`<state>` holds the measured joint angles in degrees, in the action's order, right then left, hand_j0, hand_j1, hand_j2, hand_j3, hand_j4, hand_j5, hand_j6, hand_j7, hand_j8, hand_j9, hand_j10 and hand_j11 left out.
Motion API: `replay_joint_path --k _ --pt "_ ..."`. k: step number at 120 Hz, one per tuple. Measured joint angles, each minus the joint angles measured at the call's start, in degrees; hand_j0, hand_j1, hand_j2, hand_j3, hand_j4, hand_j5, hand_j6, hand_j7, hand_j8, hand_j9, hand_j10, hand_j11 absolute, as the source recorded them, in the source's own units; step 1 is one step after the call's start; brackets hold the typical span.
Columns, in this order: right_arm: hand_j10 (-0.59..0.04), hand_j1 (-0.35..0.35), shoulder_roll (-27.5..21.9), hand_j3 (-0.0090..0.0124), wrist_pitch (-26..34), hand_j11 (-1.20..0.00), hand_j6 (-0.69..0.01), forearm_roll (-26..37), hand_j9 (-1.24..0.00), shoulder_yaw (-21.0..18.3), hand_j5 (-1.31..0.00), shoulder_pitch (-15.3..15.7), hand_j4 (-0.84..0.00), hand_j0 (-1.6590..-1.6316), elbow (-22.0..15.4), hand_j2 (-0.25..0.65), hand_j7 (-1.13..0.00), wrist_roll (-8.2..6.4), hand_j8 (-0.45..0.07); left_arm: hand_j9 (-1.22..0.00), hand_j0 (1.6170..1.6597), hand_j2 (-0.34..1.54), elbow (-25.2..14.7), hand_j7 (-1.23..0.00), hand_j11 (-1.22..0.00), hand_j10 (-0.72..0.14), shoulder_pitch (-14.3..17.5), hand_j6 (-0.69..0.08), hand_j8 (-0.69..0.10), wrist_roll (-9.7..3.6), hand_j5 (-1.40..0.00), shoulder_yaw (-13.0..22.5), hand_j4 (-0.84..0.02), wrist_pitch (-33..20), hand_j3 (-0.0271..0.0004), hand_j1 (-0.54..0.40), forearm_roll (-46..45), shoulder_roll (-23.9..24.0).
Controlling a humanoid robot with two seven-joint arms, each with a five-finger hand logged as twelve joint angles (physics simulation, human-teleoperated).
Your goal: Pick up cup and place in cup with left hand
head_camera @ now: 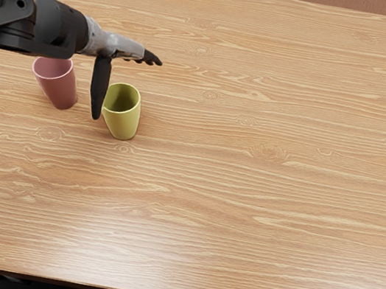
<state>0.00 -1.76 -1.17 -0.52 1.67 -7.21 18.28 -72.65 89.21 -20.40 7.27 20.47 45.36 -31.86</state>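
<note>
My left hand [127,73] reaches in from the left edge at the upper left, its fingers extended to the right and its thumb pointing down toward the near side. It is open and holds nothing. A yellow-green cup [123,122] stands upright just right of the thumb, its mouth facing up; whether the thumb touches it I cannot tell. To the left of the thumb stands a pink cup [63,87], also upright, with the far part of its rim partly covered by the forearm.
Both cups stand on a wooden table [243,198]. Its near edge runs along the bottom of the view, and its far edge lies close to the top.
</note>
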Motion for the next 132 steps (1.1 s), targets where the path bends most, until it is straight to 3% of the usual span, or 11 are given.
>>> replay_joint_path --k 61,88,132 --pt "0.0 -0.349 0.0 0.0 0.0 0.0 -0.001 0.0 0.0 0.0 0.0 0.0 0.0 -1.6581 0.0 0.0 0.0 0.0 0.0 -0.03 1.6581 0.0 -0.8 -0.03 -0.03 -0.022 -3.7 -0.024 -0.023 1.01 -0.03 0.0 -0.023 -5.0 0.0 0.325 0.5 0.8" --pt "0.0 -0.349 0.0 0.0 0.0 0.0 -0.001 0.0 0.0 0.0 0.0 0.0 0.0 -1.6581 0.0 0.0 0.0 0.0 0.0 -0.04 1.6581 0.01 -0.9 -0.04 -0.04 -0.029 -3.7 -0.03 -0.03 1.57 -0.04 2.9 -0.029 -8.3 0.0 0.317 0.4 0.9" --pt "0.0 -0.349 0.0 0.0 0.0 0.0 -0.001 0.0 0.0 0.0 0.0 0.0 0.0 -1.6581 0.0 0.0 0.0 0.0 0.0 -0.09 1.6581 0.01 -0.4 -0.09 -0.09 -0.07 -4.5 -0.072 -0.071 2.83 -0.09 3.5 -0.071 -9.3 0.0 0.268 0.5 2.1"
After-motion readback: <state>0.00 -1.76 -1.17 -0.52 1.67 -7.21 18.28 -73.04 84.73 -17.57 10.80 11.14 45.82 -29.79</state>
